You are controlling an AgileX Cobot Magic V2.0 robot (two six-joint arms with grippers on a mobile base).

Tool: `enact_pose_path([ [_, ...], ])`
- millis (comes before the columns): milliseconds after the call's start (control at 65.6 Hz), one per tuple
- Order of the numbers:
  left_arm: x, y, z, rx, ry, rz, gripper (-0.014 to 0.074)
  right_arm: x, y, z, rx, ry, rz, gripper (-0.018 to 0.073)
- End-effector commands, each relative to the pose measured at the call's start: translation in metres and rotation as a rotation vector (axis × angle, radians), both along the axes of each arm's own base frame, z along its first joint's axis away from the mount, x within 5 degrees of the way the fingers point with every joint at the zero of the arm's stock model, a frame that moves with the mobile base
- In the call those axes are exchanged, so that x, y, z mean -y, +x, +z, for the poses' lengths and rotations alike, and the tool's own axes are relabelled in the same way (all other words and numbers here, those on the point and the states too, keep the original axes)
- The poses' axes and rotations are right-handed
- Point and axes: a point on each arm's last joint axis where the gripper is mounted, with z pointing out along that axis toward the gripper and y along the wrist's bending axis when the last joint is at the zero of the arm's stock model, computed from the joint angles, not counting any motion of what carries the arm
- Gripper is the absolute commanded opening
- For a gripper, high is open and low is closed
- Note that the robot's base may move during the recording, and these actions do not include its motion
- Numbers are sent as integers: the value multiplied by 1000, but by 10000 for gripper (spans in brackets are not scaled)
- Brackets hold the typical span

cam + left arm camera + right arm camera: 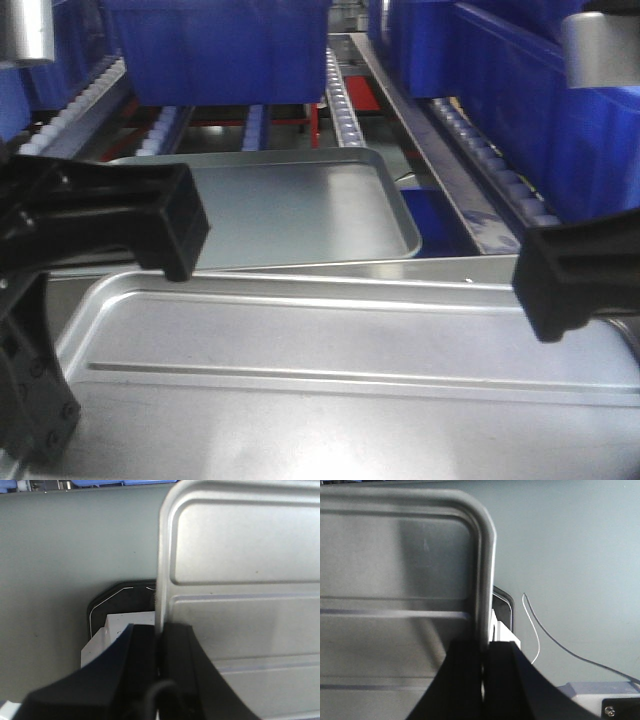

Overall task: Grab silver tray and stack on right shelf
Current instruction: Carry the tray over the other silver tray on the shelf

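The silver tray [350,340] fills the foreground, shiny, with two long ridges across its floor. Both grippers hold it level in the air. My left gripper [180,235] is shut on its left rim; in the left wrist view the black fingers [142,645] pinch the rim's edge [159,630] of the tray [240,580]. On the opposite rim my right gripper [560,285] is shut, seen in the right wrist view clamping the rim [487,647] of the tray [395,555]. Just beyond the tray's far edge lies the right shelf's steel front lip [440,268], with white rollers [345,100] behind.
A duller grey tray [300,210] without ridges lies on the rack right behind the held one. Blue bins stand at the back [220,45] and along the right [540,110]. Below the wrists are grey floor, a white block [117,630] and a thin white cable [535,625].
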Motion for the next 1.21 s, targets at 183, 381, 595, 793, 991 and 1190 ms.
enact_pose_path([
  [183,-10,1,10,39,72,1,-100,22,-4,8,-27,-205,-32,69],
  [381,-10,1,10,39,72,1,-100,22,-4,8,-26,-203,-32,69],
  [595,-10,1,10,39,72,1,-100,22,-4,8,-26,-203,-32,69],
  [793,-10,1,10,39,72,1,-100,22,-4,8,-26,-203,-32,69],
  [991,-10,1,10,39,72,1,-100,22,-4,8,-26,-203,-32,69],
  [1190,-10,1,10,39,72,1,-100,22,-4,8,-26,-203,-32,69],
])
